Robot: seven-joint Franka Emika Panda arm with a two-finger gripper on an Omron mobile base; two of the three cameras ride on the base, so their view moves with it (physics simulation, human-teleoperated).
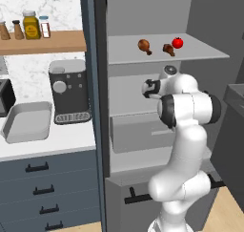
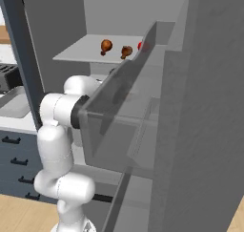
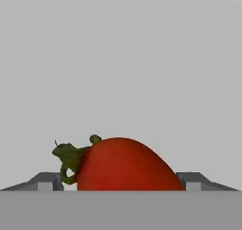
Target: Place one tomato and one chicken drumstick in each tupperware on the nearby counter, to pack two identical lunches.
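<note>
Currently, in the hand view, I find a tomato (image 3: 125,165) lying between the two fingertips (image 3: 46,181), stem to the left and long axis crosswise to the fingers. Contact is not visible, so I cannot tell whether the gripper (image 3: 120,182) holds it. From the left base view, the tupperware (image 1: 27,121) sits on the counter (image 1: 66,138), well left of the arm.

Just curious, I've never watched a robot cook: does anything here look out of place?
Yes: two drumsticks and a tomato lie loose on a bare fridge shelf, not on any plate. A second tomato lies on its side between the gripper's fingertips.
</note>
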